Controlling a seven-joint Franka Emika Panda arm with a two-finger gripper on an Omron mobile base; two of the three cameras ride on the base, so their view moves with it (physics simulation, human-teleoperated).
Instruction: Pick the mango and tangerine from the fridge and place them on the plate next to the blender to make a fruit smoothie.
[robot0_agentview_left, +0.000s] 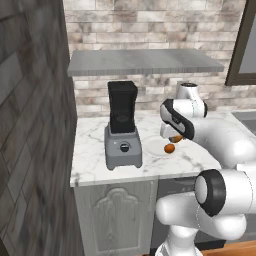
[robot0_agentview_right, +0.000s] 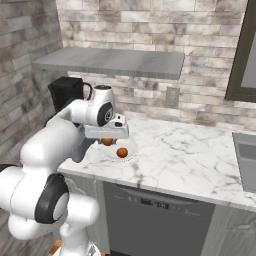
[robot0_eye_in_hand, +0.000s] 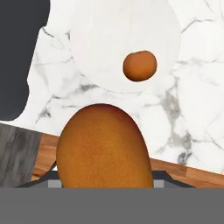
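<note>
The marble counter (robot0_agentview_right: 190, 150) is spread beneath the pincer (robot0_agentview_right: 107, 139). The blender (robot0_agentview_left: 122, 127) stands off to the pincer's left. The plate (robot0_eye_in_hand: 109, 43) lies just below and ahead of it, with the tangerine (robot0_eye_in_hand: 140, 65) resting on it. The mango (robot0_eye_in_hand: 104, 146) is held clenched between the fingers.

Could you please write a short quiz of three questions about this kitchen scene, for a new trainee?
1. True or false: the tangerine already lies on the plate.
2. What does the gripper hold?
A. a lemon
B. the mango
C. nothing
3. Fill in: the plate sits on the marble counter beside the ____.

Key
1. True. The small orange fruit rests on the white plate.
2. B. The jaws are shut on the large orange-brown fruit above the plate's edge.
3. blender.
</note>
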